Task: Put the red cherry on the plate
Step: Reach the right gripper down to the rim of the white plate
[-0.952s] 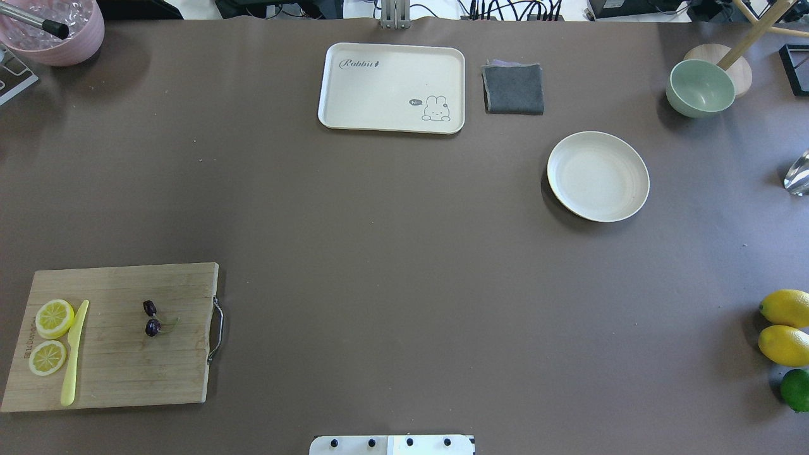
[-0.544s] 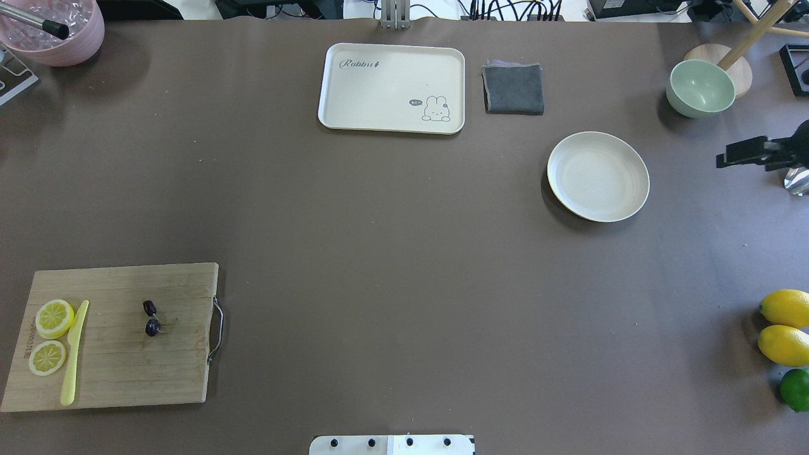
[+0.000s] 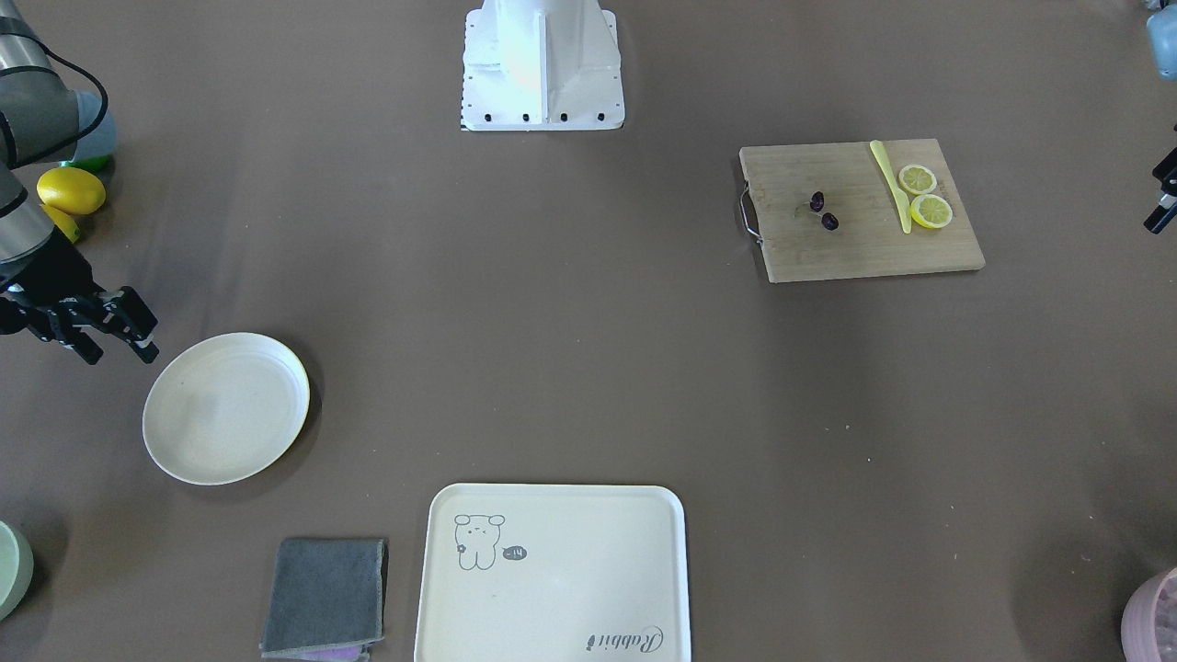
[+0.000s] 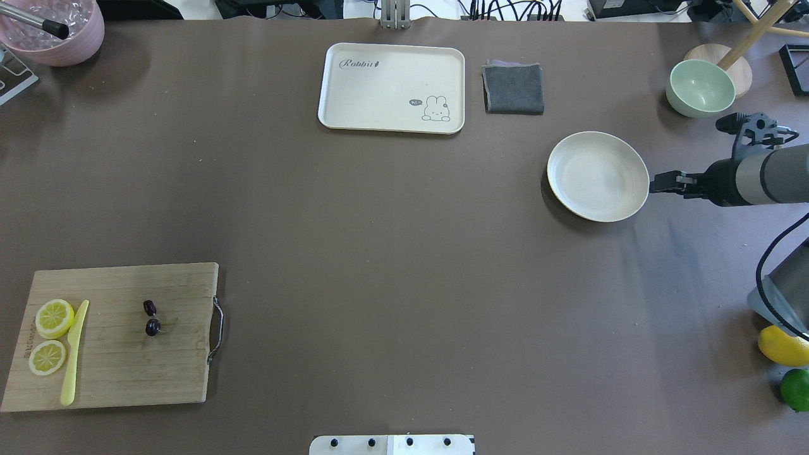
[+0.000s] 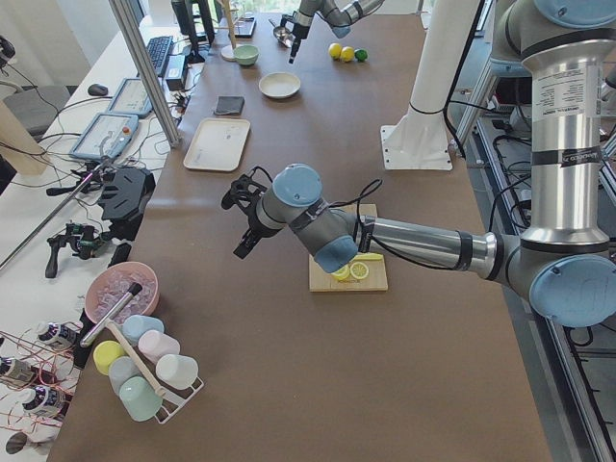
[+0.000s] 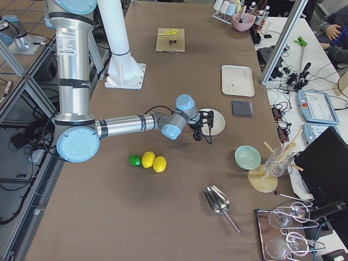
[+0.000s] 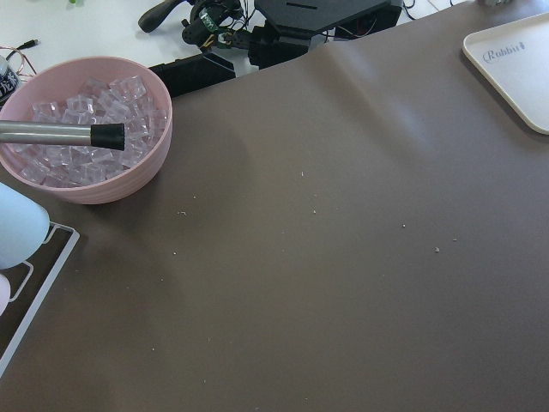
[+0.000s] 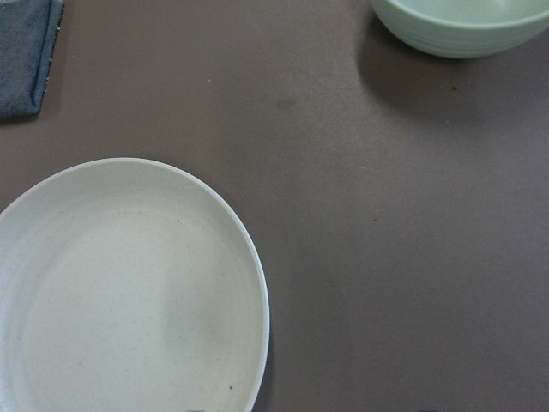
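The red cherry (image 4: pixel 151 318) lies on the cutting board (image 4: pixel 114 373), well apart from the open, empty right end effector (image 3: pixel 119 354) beside the plate (image 4: pixel 588 183); the nearer left end effector (image 5: pixel 239 226), wide open, would best pinch the stem gently.

**Legible markings.** Readable lettering appears on one object only, the cream tray (image 4: pixel 392 79) at the far edge of the bench (image 4: pixel 379 253). The script word "Rabbit" (image 4: pixel 358 63) stands in one corner of the tray, followed by a small dark mark. It reads upside down in the front-facing view, and the left wrist view shows it again. In the diagonally opposite corner, a dark speech bubble (image 4: pixel 415 102) reading "hi~" sits just beside a line-drawn rabbit (image 4: pixel 436 109). Well apart from the tray, the wooden cutting board (image 4: pixel 126 373) bears a dark stamp (image 4: pixel 29 349) along one short edge, too small to read.
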Robot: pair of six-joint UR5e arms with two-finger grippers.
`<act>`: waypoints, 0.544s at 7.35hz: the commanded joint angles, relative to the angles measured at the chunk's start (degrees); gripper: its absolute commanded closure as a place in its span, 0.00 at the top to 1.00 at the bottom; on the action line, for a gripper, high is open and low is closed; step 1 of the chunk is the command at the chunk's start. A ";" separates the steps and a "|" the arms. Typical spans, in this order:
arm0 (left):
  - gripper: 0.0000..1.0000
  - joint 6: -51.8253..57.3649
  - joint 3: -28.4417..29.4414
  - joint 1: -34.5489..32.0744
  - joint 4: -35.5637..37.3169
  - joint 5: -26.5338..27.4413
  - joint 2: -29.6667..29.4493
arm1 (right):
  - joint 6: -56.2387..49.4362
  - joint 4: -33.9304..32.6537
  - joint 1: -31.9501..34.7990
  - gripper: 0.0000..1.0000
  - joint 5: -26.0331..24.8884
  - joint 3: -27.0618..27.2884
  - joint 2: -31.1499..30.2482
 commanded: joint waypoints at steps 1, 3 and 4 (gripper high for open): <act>0.98 -0.01 -0.02 0.03 -0.16 -0.06 0.15 | 3.66 0.33 -3.18 0.62 -2.70 -2.86 2.88; 0.98 -0.01 -0.02 0.12 -0.16 -0.06 0.15 | 5.86 0.25 -5.82 0.38 -7.09 -3.22 2.98; 0.98 -0.01 0.06 0.64 -0.16 0.03 0.06 | 6.74 0.07 -5.83 0.00 -7.11 -2.61 2.89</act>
